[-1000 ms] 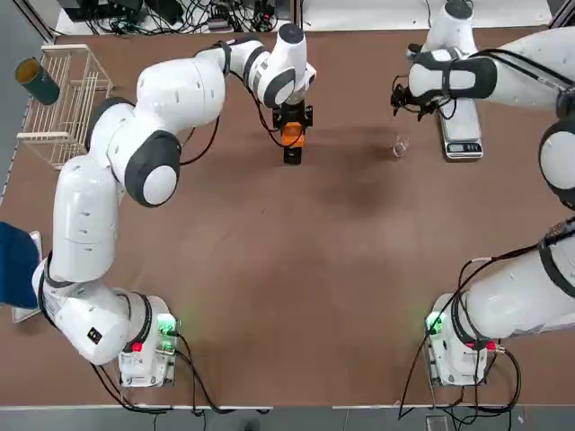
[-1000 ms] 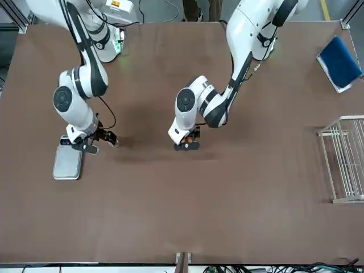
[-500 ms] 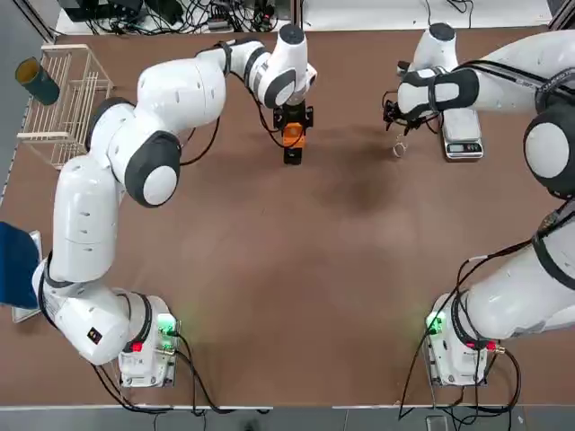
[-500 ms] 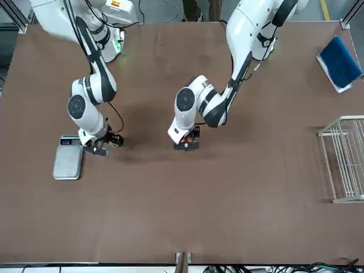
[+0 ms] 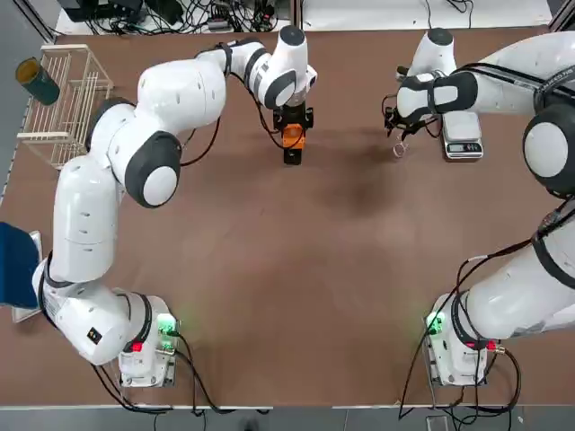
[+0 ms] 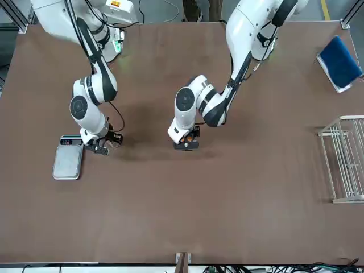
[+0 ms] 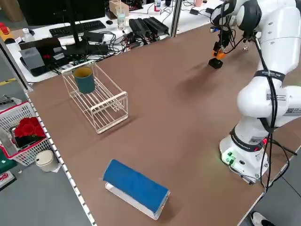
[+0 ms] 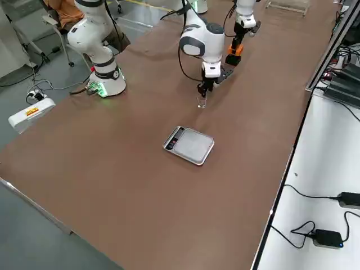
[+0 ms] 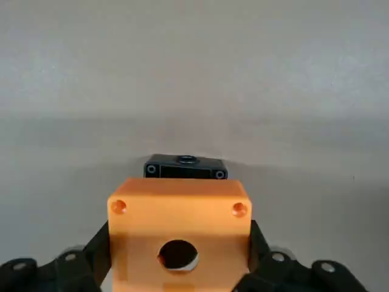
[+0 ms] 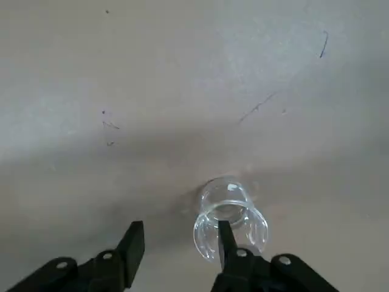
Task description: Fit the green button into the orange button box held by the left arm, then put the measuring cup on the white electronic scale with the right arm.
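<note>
Right wrist view: right gripper (image 10: 179,243) has lowered toward the cup (image 10: 230,219), fingers narrowing, not yet gripping.

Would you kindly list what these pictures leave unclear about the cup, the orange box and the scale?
- Green button: not seen; in the left wrist view the orange box shows only a hole.
- Right hand: whether it grips the clear cup is unclear.
- Scale: partly hidden under the right arm in the top view.
</note>
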